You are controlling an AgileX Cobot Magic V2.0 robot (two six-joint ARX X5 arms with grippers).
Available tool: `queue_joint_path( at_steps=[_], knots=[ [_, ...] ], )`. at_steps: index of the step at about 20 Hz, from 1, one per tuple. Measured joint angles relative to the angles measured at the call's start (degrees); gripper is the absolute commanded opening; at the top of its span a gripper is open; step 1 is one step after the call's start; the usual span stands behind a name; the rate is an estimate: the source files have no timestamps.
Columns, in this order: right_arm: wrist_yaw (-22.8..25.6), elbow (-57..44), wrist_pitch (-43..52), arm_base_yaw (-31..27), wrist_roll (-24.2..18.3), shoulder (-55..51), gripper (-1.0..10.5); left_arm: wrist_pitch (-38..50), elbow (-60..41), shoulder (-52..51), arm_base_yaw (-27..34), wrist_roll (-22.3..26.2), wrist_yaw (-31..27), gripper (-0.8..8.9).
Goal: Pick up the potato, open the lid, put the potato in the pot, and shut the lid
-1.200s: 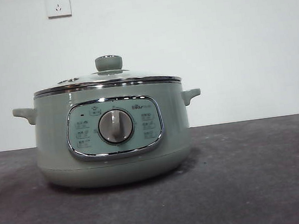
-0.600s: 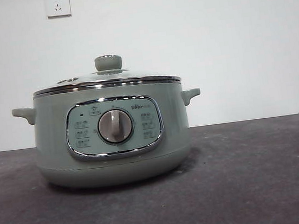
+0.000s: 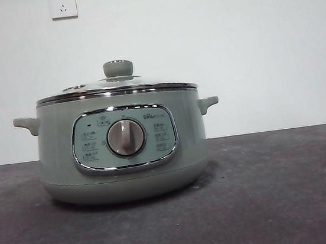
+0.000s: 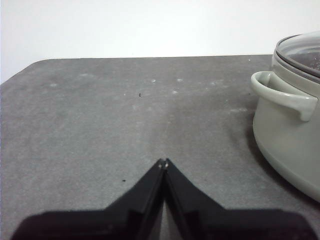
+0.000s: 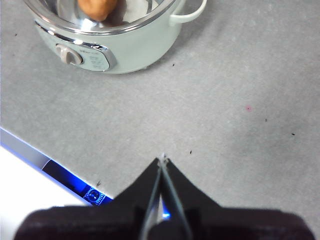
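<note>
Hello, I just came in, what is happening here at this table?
Nothing is being handled right now. The pot stands on the table with the lid on it, and the potato shows inside through the glass. The left hand and the right hand are both shut, empty and away from the pot.

Dark grey table (image 3: 280, 203), matte and faintly mottled, is carrying a single item: the pot (image 3: 121, 145), sitting flat on its base left of centre in the front view, casting a soft shadow around its foot. Small pale specks and a few dark flecks are showing on the bare surface in the wrist views.
</note>
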Motion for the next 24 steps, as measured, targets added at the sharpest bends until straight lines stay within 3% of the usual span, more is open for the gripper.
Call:
queue_joint_path(
  at_steps=[10, 14, 16, 22, 24],
  knots=[
    [0.0, 0.0, 0.2, -0.1, 0.0, 0.0, 0.0, 0.0, 0.0, 1.0, 0.0, 0.0, 0.0, -0.02],
    [0.6, -2.0, 4.0, -9.0, -4.9, -3.6, 0.0, 0.0, 0.0, 1.6, 0.0, 0.0, 0.0, -0.02],
    [0.4, -9.2, 14.6, -16.2, -6.8, -8.5, 0.0, 0.0, 0.0, 1.9, 0.0, 0.0, 0.0, -0.02],
    [-4.5, -49.3, 63.6, -35.3, -8.0, -32.7, 0.0, 0.0, 0.0, 2.8, 0.0, 0.0, 0.0, -0.02],
    [-4.6, -61.1, 70.7, -38.5, -8.0, -40.9, 0.0, 0.0, 0.0, 2.8, 0.0, 0.0, 0.0, -0.02]
  ],
)
